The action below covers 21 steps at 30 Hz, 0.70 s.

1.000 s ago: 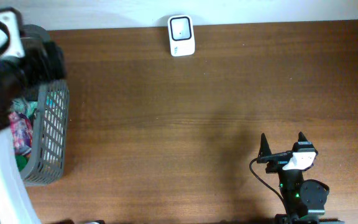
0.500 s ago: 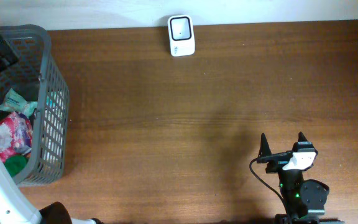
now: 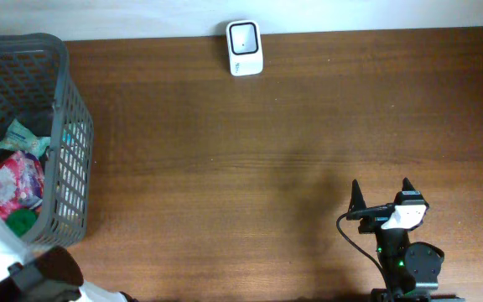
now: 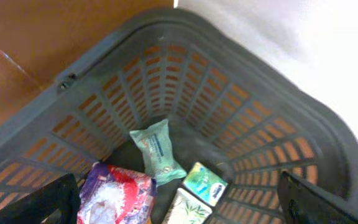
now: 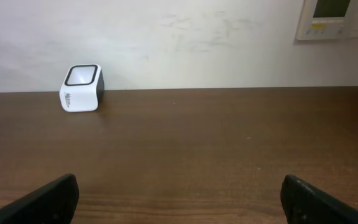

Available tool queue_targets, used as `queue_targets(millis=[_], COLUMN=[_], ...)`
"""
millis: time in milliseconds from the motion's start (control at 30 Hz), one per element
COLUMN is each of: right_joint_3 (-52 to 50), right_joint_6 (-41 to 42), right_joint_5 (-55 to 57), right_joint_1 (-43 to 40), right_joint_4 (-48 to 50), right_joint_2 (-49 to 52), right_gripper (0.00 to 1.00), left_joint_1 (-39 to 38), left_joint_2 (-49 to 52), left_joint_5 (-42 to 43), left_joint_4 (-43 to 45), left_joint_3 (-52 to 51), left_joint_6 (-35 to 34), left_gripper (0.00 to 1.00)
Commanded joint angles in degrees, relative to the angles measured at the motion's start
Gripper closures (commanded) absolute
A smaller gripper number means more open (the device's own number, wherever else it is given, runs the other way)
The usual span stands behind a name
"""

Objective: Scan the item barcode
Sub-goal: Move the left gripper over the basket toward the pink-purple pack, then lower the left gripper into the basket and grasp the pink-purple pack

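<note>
While spread wide and empty, left gripper [image 4: 179, 205] hangs over grey basket [image 4: 272, 118]; inside lie teal packet [image 4: 157, 149], pink packet [image 4: 117, 193], green packet [image 4: 205, 183]. Right gripper [image 3: 381, 191], likewise agape and empty, sits at near side of table [image 3: 225, 168], facing white scanner [image 3: 245, 48] at far edge, well apart.

Right hand [image 3: 381, 186]: black pointed fingers [image 3: 355, 195], white block [image 3: 405, 216], black cable [image 3: 350, 234].

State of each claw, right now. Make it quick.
Left claw: open, holding nothing, over the basket.
Right claw: open, holding nothing, over the table.
</note>
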Motion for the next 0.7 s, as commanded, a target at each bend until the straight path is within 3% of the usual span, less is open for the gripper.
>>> queue_targets(millis=[0, 200, 667], right_joint_3=[-0.52, -0.52, -0.52], right_joint_6=[0.66, 0.68, 0.66], right_joint_5=[0.52, 0.5, 0.52], right_joint_1=[0.24, 0.26, 0.26], right_joint_4=[-0.04, -0.04, -0.04], right_joint_2=[-0.37, -0.37, -0.37], right_gripper=[0.01, 0.01, 0.01], left_joint_1=[0.96, 0.96, 0.9], left_joint_2=[2.25, 3.19, 8.39], left_joint_5=[-1.2, -5.77, -6.34], left_joint_4=[-0.07, -0.07, -3.63], left_joint_3=[0.83, 0.83, 0.76], left_joint_6=[-0.92, -0.92, -0.92], left_gripper=[0.04, 0.04, 0.05])
